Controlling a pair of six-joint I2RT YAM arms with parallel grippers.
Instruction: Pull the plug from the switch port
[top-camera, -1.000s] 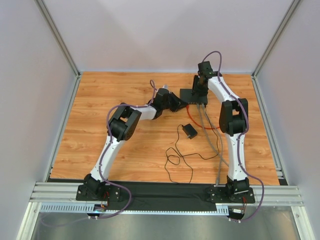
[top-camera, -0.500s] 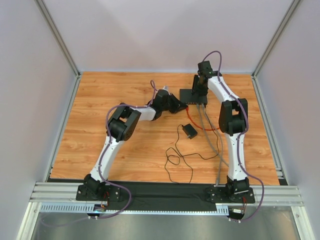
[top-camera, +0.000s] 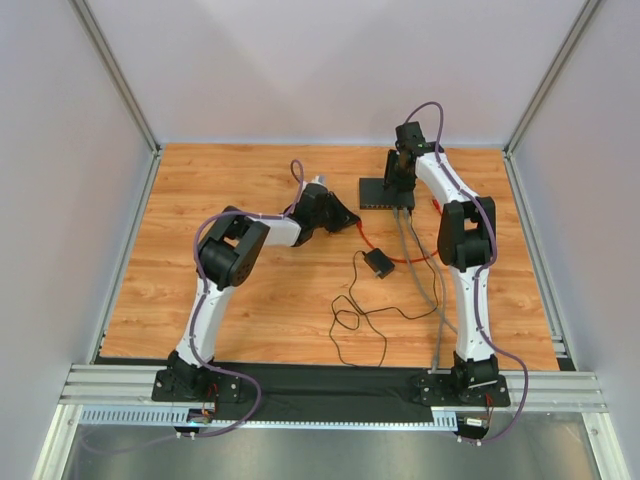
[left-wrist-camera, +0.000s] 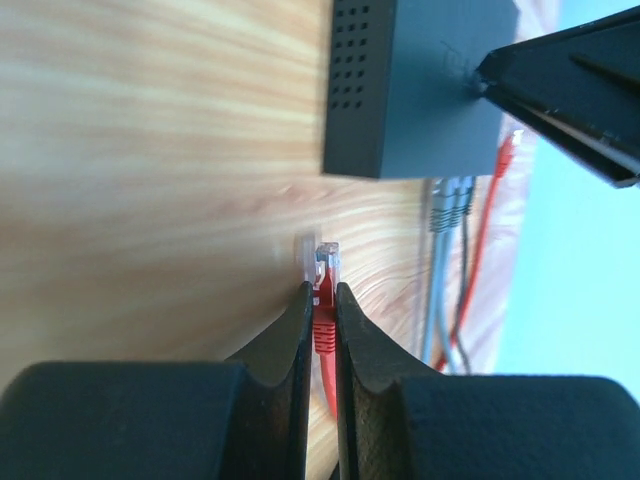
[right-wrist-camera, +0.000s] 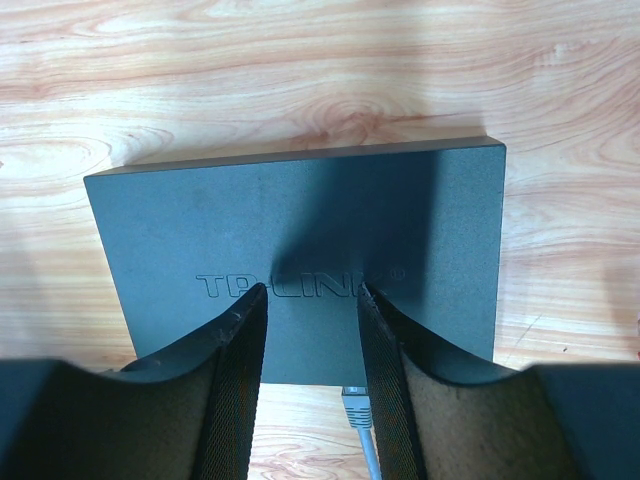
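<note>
Our left jaws pinch the plug of the red cable in a narrow grip, its clear tip poking out, apart from the switch above the tabletop. Our right jaws stand partly spread, apparently pressing on the switch's top. The switch port itself is hidden from our left wrist camera.

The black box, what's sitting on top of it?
Only the right gripper rests on the black box, fingers spread either side of its TP-LINK lettering. They hide some of the letters.
</note>
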